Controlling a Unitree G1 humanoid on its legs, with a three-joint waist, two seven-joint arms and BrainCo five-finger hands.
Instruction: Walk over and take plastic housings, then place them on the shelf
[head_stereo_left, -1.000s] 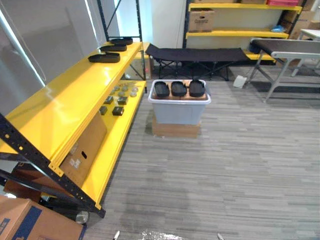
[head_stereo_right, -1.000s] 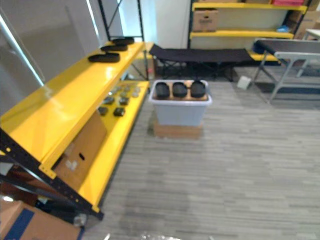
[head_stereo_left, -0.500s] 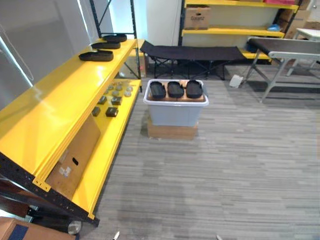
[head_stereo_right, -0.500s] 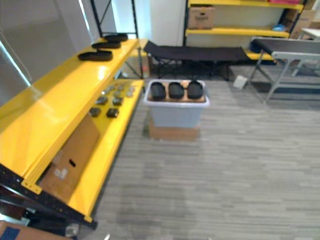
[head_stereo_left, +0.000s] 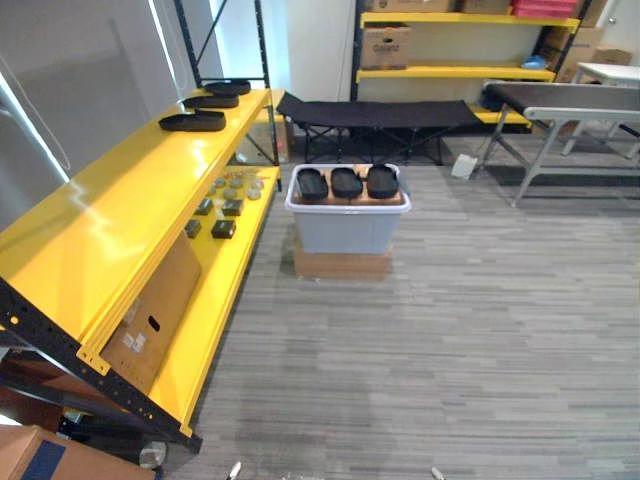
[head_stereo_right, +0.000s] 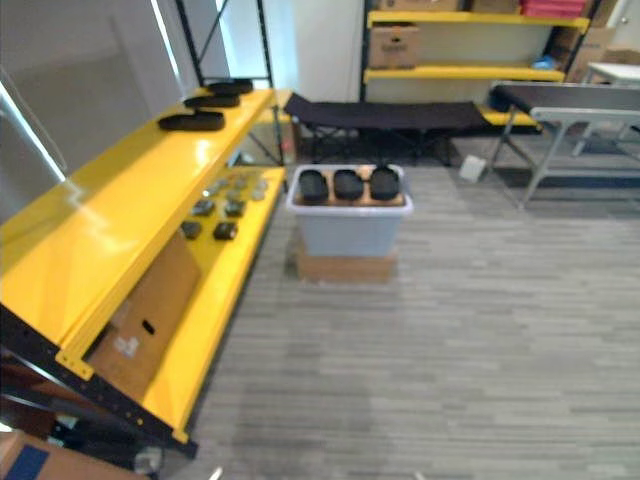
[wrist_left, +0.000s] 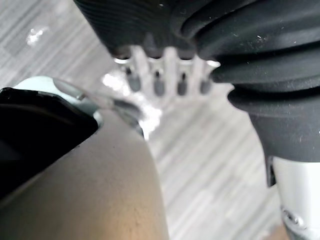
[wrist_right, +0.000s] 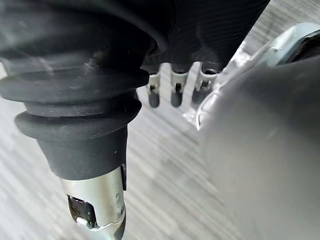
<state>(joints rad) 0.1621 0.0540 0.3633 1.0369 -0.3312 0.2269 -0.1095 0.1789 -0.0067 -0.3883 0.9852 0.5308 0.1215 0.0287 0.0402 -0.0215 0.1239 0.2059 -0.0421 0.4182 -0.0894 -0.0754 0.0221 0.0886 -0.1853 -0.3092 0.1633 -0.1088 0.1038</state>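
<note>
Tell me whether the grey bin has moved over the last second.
No. The bin still sits on its cardboard box beside the yellow shelf; the whole view shifted, so the camera moved.

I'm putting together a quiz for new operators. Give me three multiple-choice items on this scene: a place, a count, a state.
1. Where does the grey bin stand? A on a cardboard box; B on the yellow shelf; C on the black cot.
2. How many black housings lie in the bin? A two; B three; C five.
3. What state is the left hand in? A shut on a housing; B open, holding nothing; C pressing the bin.
Answers: 1 A, the box shows directly under the bin; 2 B, three lie side by side across its top; 3 B, its fingers hang straight with nothing between them.
</note>
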